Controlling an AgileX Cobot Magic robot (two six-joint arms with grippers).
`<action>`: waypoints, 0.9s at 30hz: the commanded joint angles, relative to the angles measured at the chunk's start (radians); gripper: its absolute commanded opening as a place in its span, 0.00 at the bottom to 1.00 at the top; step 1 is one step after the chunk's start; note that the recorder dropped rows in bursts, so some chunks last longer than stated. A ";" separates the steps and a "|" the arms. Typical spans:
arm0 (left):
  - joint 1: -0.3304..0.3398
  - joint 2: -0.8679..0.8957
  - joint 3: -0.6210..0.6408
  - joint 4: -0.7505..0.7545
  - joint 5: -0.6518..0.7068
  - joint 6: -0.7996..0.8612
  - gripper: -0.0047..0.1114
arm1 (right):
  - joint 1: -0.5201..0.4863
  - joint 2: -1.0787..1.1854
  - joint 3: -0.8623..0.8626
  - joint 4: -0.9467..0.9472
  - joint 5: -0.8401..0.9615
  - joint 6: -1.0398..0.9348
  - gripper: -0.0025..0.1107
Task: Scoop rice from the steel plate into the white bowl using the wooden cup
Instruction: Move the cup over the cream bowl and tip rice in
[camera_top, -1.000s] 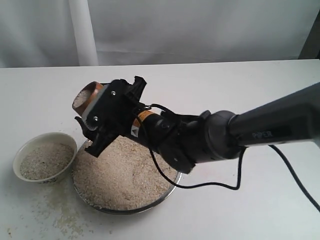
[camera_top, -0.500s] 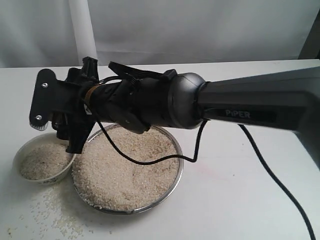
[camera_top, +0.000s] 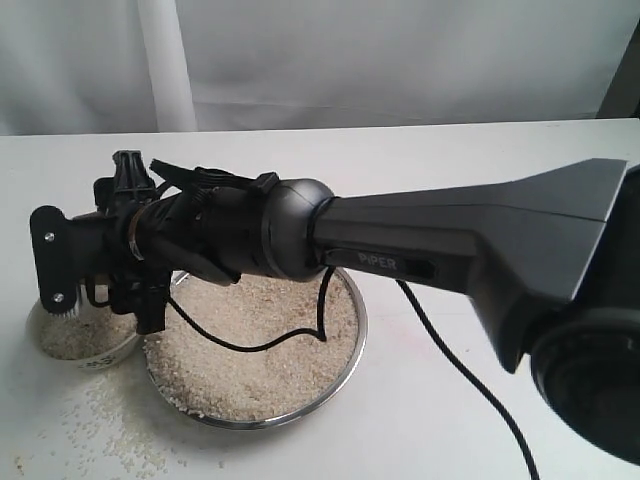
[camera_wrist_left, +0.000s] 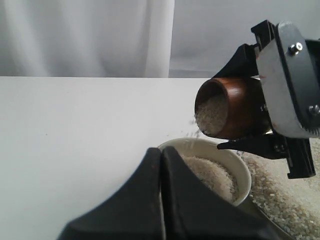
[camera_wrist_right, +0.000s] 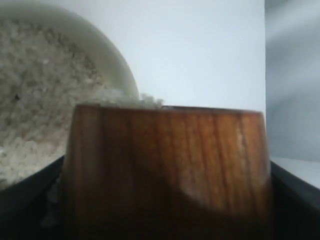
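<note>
My right gripper (camera_top: 62, 268) reaches across to the left and is shut on the wooden cup (camera_wrist_left: 235, 107), which the fingers hide in the exterior view. The cup lies tipped on its side above the white bowl (camera_wrist_left: 242, 167), with rice (camera_wrist_left: 209, 115) at its mouth and grains falling from the lip. The bowl (camera_top: 108, 352) holds a bed of rice (camera_wrist_right: 35, 85). In the right wrist view the cup (camera_wrist_right: 167, 165) fills the picture, over the bowl's rim (camera_wrist_right: 121, 67). The steel plate (camera_top: 357, 335) next to the bowl carries a wide heap of rice (camera_top: 250, 350). My left gripper (camera_wrist_left: 161, 165) is shut and empty, near the bowl.
Loose grains (camera_top: 110, 430) lie scattered on the white table in front of the bowl and plate. A black cable (camera_top: 450, 345) trails from the right arm across the table. A white curtain hangs behind the table.
The right arm swung left from above the plate to above the bowl and rolled over, tipping the cup so that rice spills from it.
</note>
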 joint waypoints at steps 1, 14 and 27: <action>-0.004 -0.002 -0.003 -0.008 -0.006 -0.003 0.04 | -0.001 -0.002 -0.011 -0.032 -0.003 -0.097 0.02; -0.004 -0.002 -0.003 -0.008 -0.006 -0.003 0.04 | -0.001 -0.002 -0.011 -0.082 -0.003 -0.285 0.02; -0.004 -0.002 -0.003 -0.008 -0.006 -0.003 0.04 | -0.001 -0.002 -0.011 -0.101 -0.032 -0.399 0.02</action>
